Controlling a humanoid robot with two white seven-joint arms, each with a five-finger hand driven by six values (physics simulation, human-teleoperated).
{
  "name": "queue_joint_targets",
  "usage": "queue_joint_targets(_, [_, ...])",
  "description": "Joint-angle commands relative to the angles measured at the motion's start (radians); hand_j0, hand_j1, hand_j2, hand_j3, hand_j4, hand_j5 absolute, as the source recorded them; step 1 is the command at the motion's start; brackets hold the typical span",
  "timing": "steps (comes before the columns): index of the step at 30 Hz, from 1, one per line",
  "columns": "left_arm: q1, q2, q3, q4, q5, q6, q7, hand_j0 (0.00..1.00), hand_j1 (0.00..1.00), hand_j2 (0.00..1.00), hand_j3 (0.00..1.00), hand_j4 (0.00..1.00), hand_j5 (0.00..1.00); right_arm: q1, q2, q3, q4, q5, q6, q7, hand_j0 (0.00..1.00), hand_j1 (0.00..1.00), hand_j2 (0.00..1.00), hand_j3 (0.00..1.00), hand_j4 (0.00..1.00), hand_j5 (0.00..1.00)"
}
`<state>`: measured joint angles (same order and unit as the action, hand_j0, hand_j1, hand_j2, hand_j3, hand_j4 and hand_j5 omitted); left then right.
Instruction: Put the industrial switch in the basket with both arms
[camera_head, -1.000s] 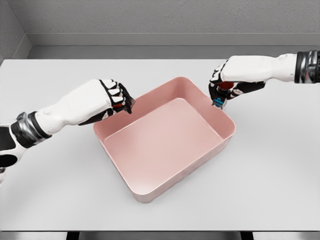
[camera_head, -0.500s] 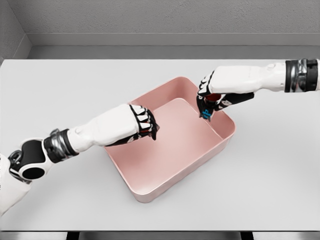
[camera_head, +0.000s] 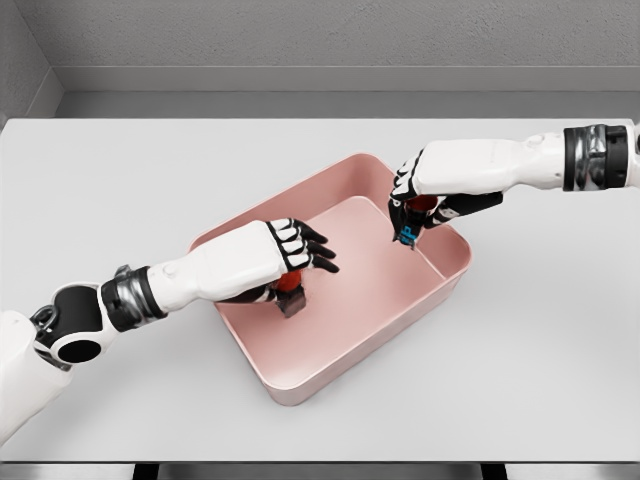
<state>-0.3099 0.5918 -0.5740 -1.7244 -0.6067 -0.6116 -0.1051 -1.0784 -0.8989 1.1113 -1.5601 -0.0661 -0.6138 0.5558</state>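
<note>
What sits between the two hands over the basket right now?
In the head view, only bare pink basket floor lies between the left hand and the right hand.

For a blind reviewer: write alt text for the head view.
Both hands are over a pink basket on a grey table: the left hand opens above a red switch, while the right hand grips another switch.
</note>
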Motion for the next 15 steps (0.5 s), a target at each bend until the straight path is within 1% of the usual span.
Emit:
queue_joint_targets(1, [0.000,0.000,0.000,-0.003,0.012,0.001,0.004,1.00,1.00,1.00,1.00,1.00,1.00,0.000,0.000,-0.001,0.000,-0.008,0.003,-0.001,0.44,0.44,0.44,0.44,0.44,0.44])
queue_joint_targets(6, [0.002,-0.012,-0.001,-0.003,0.012,0.001,0.001,1.00,1.00,1.00,1.00,1.00,1.00,0.005,0.000,-0.001,0.000,-0.006,0.003,-0.001,0.44,0.44,0.44,0.44,0.44,0.44])
queue_joint_targets(15, [0.002,-0.001,0.011,-0.003,0.010,0.001,0.002,1.00,1.00,1.00,1.00,1.00,1.00,0.008,0.003,0.001,0.000,-0.008,0.003,-0.001,0.44,0.44,0.44,0.44,0.44,0.44])
